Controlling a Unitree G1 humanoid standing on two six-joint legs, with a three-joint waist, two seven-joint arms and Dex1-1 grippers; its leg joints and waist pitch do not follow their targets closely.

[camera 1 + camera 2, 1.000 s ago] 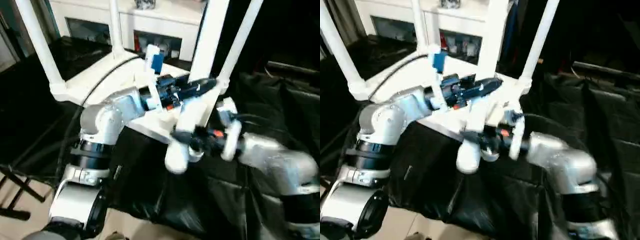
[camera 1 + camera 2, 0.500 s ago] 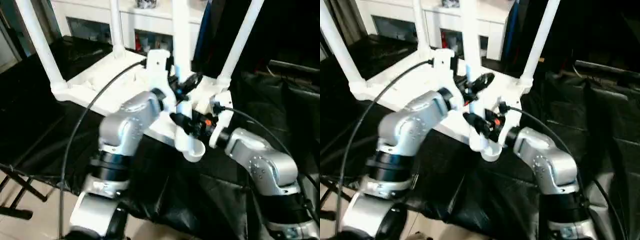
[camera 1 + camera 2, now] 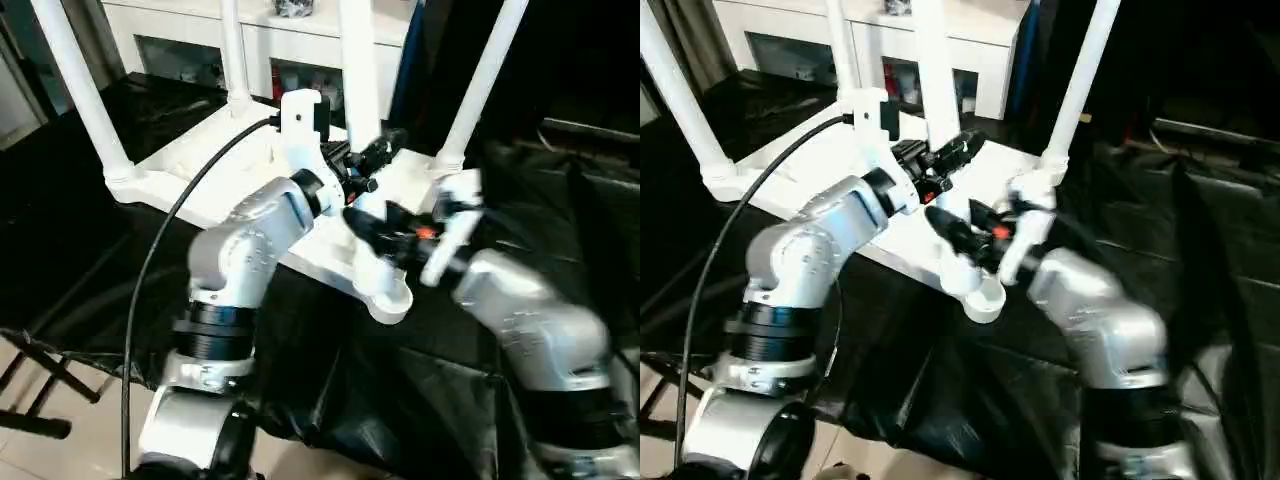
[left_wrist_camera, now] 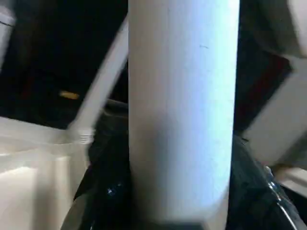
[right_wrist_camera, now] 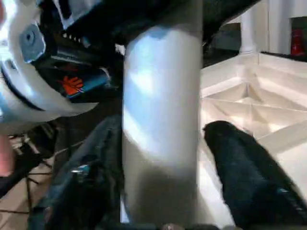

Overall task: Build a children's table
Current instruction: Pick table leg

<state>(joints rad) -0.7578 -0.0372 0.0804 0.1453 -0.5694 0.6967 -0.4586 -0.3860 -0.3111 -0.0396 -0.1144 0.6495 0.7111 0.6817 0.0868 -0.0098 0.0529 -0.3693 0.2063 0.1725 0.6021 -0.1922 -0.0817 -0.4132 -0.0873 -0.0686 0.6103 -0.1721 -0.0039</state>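
– While the left gripper (image 3: 368, 165) is clamped on it, where's the fourth leg (image 3: 358, 60)?

– Upright, its foot just above and beside the near corner socket (image 3: 392, 298) of the upturned tabletop (image 3: 200, 175). The left jaws hug it on both sides. The right gripper (image 3: 385, 225) sits lower on the same leg, just above the socket, but loosely: in its wrist view one finger (image 5: 249, 182) stands clear of the tube, with ribbed underside showing between.

– So how much is done?

– Nearly all, I'd judge. The three other legs (image 3: 80, 90) already stand in their corners, and the tabletop lies on the black cloth (image 3: 400, 400). What's left is fitting this last leg into its socket, letting go, and turning the table onto its feet.

– And compared with a second ago?

– Then the leg leaned across the tabletop's near edge, its fat end hanging out over the cloth. Now it's nearly vertical beside the socket, and the right jaws have widened.
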